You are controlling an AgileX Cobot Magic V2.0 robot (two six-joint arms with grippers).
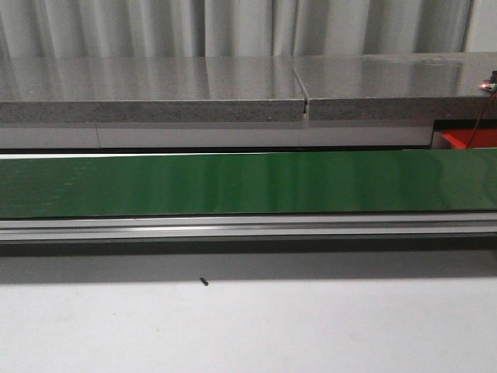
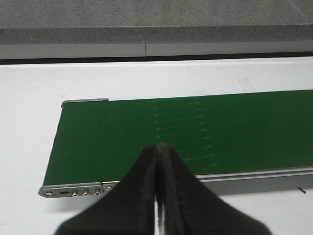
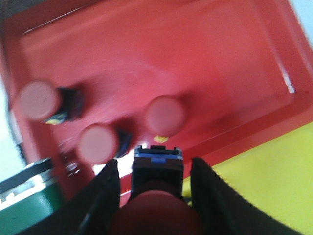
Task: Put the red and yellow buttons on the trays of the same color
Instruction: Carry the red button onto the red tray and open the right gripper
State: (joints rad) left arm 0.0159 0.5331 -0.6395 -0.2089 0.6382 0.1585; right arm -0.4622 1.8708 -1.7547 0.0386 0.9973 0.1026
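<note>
1. Nearest the lens in the right wrist view is a red button (image 3: 155,215), its cap blurred and its dark body with a blue band pointing away; it sits between the fingers of the right gripper (image 3: 154,196), which flank it on both sides and look clamped on it.
2. Below it lies the red tray (image 3: 205,63), already carrying three red buttons: one near a corner (image 3: 35,100), one close to the gripper (image 3: 98,143), one toward the middle (image 3: 165,114). My reading is that the held button hangs over the tray's near rim so it can join its own colour.
3. The yellow tray (image 3: 264,186) sits right beside the red one, edge to edge; no yellow button shows anywhere.
4. The left gripper (image 2: 159,149) has its fingers pressed together on nothing, poised above the green conveyor belt (image 2: 195,132), probably waiting for the next piece.
5. From the front, the belt (image 1: 248,183) is bare, and a sliver of the red tray (image 1: 470,138) shows at far right.
</note>
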